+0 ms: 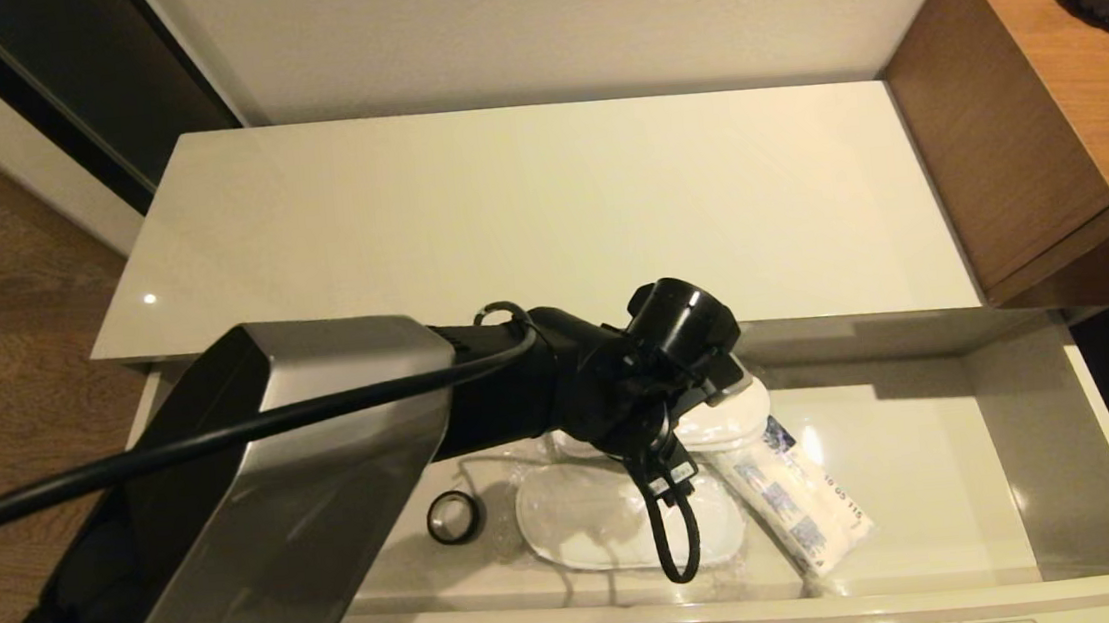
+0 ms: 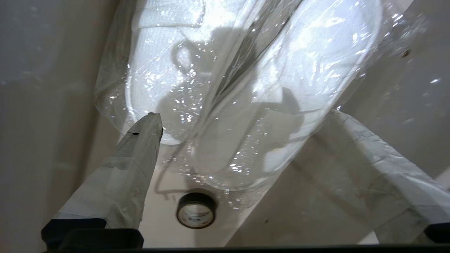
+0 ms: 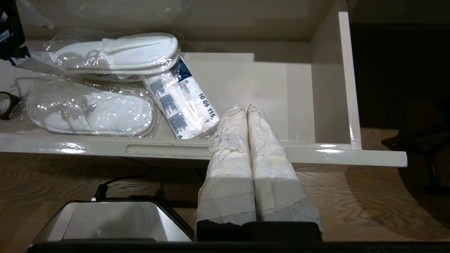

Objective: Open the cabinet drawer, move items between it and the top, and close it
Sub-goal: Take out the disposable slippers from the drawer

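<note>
I have the drawer [image 1: 1060, 468] pulled out, with two wrapped pairs of slippers [image 2: 225, 88] and a blue-printed packet [image 1: 797, 506] lying flat inside; the cabinet top [image 1: 525, 204] is bare. My left end effector [image 2: 246, 117] hangs just above both pairs, fingers spread wide on either side. Each pair looks light, soft and slick in its film, so I'd pinch across the middle. My right end effector [image 3: 247, 116] sits closed outside the drawer front

Left claw [image 2: 246, 116] spread wide over plastic-wrapped slippers [image 2: 225, 88]; black ring [image 2: 196, 211] beside wrap on drawer floor [image 2: 45, 140].
</note>
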Controlling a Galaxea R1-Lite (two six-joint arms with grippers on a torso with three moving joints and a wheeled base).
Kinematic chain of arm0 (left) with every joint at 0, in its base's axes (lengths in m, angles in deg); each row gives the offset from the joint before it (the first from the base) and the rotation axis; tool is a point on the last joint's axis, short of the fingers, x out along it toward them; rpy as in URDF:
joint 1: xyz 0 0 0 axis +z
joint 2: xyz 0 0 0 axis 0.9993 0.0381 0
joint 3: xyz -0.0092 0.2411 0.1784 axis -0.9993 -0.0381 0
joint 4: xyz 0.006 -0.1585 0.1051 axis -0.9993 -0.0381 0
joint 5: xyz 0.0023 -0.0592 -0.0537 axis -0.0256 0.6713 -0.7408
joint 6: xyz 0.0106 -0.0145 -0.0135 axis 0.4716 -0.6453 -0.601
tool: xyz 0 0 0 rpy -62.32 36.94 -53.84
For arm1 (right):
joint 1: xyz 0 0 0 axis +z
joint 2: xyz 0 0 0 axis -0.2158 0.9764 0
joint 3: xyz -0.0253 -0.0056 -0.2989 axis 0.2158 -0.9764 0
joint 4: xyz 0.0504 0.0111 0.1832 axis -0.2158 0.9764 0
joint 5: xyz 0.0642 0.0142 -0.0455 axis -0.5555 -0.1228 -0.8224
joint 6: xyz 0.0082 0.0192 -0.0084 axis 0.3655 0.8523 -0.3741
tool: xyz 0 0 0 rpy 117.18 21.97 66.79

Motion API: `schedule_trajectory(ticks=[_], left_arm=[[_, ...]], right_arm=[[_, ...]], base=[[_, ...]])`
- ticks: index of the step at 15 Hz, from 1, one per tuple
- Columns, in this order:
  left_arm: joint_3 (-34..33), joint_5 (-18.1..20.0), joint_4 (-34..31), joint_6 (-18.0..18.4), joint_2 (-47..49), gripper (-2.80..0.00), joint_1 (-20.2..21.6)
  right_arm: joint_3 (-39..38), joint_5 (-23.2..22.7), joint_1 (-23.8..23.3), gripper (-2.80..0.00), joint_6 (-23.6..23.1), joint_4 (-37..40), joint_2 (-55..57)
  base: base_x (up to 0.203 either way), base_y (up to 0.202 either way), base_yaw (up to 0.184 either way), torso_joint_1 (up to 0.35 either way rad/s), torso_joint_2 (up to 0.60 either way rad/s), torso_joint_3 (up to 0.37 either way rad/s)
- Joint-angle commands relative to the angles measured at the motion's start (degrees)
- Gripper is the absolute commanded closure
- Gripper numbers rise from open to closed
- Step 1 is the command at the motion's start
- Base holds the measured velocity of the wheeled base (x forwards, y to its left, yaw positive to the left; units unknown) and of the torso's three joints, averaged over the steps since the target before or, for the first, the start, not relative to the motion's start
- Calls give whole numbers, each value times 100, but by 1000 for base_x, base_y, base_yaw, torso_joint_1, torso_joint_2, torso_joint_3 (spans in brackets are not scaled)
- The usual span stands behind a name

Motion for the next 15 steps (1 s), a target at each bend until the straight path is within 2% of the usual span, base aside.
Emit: schedule_trajectory(ticks=[1, 7, 11, 12, 15], left_arm=[[-4, -9, -18, 57, 4, -280, 26], [43, 30, -47, 78, -109, -280, 124], [40, -15, -11, 86, 144, -280, 51], [40, -70, -10, 88, 254, -280, -16], [5, -580, -45, 22, 399, -280, -211]], right_arm=[[-9, -2, 2, 0, 0, -11, 0], [0, -2, 2, 0, -9, -6, 0], [0, -2, 2, 0, -9, -11, 0], [0, -2, 2, 0, -9, -11, 0], [-9, -2, 2, 0, -9, -11, 0]], base=[[0, 0, 0, 0, 0, 0], [0, 0, 0, 0, 0, 0], [0, 0, 0, 0, 0, 0], [0, 0, 0, 0, 0, 0], [0, 0, 0, 0, 0, 0]])
